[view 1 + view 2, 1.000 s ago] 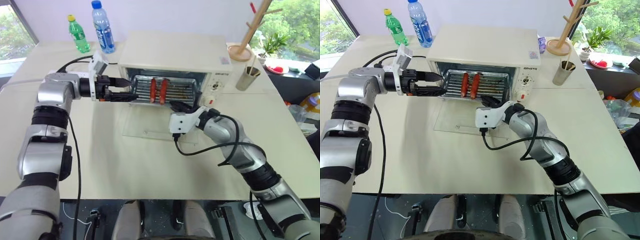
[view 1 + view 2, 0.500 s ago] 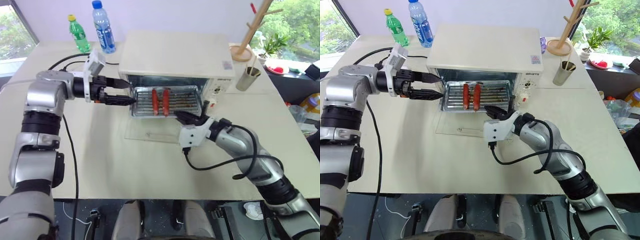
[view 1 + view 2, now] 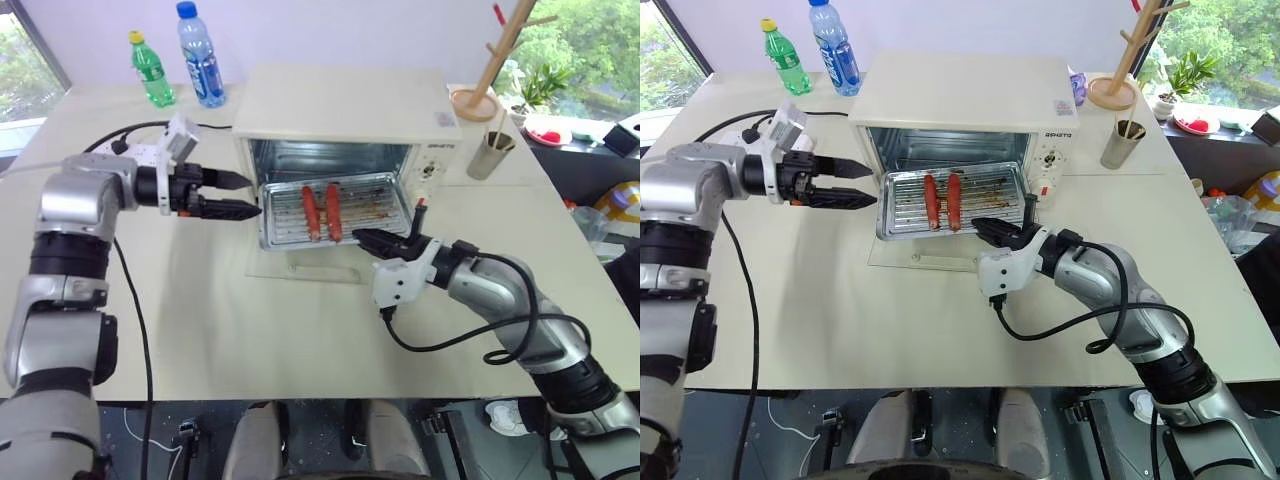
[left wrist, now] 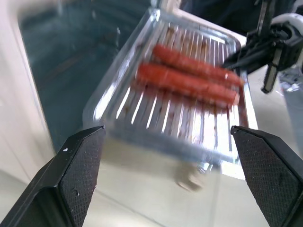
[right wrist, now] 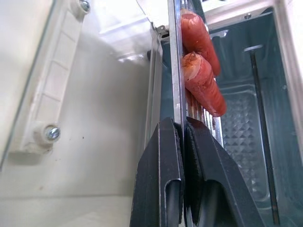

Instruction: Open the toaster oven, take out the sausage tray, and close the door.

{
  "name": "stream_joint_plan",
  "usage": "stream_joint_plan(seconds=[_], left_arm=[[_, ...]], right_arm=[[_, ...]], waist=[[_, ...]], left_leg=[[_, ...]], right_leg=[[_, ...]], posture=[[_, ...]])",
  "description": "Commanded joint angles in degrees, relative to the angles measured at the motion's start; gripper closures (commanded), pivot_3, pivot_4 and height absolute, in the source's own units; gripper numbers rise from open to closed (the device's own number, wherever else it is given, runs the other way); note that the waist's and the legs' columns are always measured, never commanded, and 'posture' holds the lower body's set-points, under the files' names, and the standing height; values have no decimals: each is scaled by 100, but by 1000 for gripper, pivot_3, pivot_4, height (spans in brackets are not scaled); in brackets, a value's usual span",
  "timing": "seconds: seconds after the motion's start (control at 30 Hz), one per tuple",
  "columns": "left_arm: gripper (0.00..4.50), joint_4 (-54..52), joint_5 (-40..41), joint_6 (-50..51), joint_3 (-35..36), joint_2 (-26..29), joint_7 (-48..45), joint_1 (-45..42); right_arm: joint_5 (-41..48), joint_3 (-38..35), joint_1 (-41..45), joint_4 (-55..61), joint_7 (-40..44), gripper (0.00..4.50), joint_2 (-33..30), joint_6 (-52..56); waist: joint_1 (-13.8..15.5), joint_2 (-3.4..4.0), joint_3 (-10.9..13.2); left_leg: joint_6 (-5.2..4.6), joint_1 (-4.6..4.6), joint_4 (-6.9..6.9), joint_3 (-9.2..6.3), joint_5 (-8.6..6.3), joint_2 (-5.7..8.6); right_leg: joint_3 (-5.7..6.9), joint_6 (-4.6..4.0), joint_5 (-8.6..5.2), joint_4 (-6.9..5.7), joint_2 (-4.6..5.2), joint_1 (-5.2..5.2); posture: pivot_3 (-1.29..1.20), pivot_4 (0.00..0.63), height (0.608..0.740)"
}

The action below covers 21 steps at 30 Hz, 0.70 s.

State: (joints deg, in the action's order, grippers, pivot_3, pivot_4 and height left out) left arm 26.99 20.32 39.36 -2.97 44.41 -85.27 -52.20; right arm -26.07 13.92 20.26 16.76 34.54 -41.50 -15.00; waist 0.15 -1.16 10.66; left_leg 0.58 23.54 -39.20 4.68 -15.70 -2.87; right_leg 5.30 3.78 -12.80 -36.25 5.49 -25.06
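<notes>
Drawn farther out since a second ago, the sausage tray (image 3: 950, 200) now sticks mostly clear of the toaster oven (image 3: 965, 100), held over the lowered door (image 3: 930, 255). The right gripper (image 3: 992, 228) is clamped on the tray's front rim. The left gripper (image 3: 852, 185), fingers spread wide, holds nothing just beside the tray's left edge. Two bottles (image 3: 810, 50) stand at the table's (image 3: 840, 330) far left corner.
</notes>
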Motion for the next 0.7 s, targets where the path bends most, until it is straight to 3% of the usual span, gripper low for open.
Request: stream_joint_plan(seconds=[0.03, 0.23, 0.53, 0.7], left_arm=[[0, -534, 510, 945, 374, 371, -44, 204], [0, -1482, 1485, 2830, 994, 431, 573, 992], [0, -2988, 2741, 4946, 2398, -727, 2387, 2060], [0, -2648, 3355, 5314, 2960, -1234, 3457, 1965]], right_arm=[[319, -303, -2, 134, -58, 4478, -102, -424], [820, -218, 114, -265, 79, 4478, -161, -1207], [973, 156, 463, -761, 361, 4478, 152, -1667], [887, 240, 554, -911, 403, 4478, 197, -1832]], waist=[[-18, 0, 0], [-81, -1, 0], [-88, -1, 0], [-80, -2, -1]], left_leg=[[-1, -1, 0, 0, 0, 0], [-1, -5, 0, -6, 0, 1], [25, -16, -1, -13, 15, 0], [31, -22, -1, -17, 18, 1]], right_leg=[[0, 0, 0, -2, 0, 0], [-1, 1, -1, -1, 3, 7], [-2, 1, -1, -7, 3, 16], [-2, 0, -1, -9, 3, 23]], posture=[[0, 150, 722], [0, 150, 722], [0, 150, 722], [0, 150, 722]])
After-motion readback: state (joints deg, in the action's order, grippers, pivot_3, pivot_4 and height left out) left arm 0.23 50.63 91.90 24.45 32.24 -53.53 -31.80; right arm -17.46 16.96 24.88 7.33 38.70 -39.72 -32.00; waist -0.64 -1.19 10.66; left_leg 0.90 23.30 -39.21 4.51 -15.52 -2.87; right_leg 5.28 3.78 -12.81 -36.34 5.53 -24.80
